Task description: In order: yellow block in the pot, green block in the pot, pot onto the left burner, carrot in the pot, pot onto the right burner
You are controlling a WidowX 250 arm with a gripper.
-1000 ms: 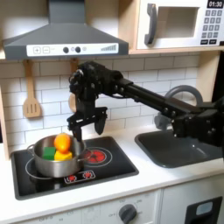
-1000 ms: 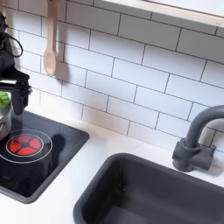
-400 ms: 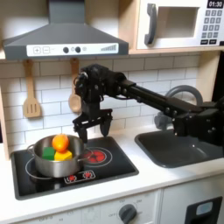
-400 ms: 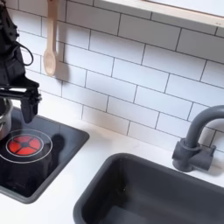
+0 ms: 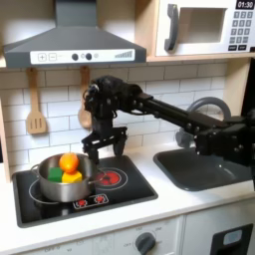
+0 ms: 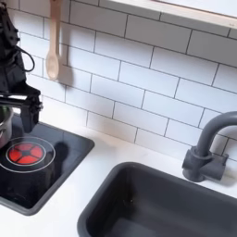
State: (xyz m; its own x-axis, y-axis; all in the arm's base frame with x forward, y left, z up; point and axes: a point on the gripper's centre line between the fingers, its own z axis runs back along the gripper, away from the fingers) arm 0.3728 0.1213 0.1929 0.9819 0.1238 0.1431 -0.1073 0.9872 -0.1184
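pot (image 5: 62, 181): sat on the burner at the first exterior view's left, with yellow block (image 5: 71, 177), green block (image 5: 55, 173) and carrot (image 5: 69, 161) seen inside, carrot's axis can't be told
gripper (image 5: 104, 145): hung just right of the pot, fingers apart, nothing held
step: looks like the last one, pot's rim to be gripped and carried
right burner (image 5: 108, 178): bare, just beside the pot

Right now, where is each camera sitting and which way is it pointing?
First exterior view: in front of the toy kitchen, facing the tiled wall; it sees the pot holding the carrot, the sink and the forward part of the arm with its gripper.
Second exterior view: close over the counter, angled toward the faucet and sink, with the gripper at the second exterior view's left.
Both exterior views share the gripper, the red-centred burner and the sink.
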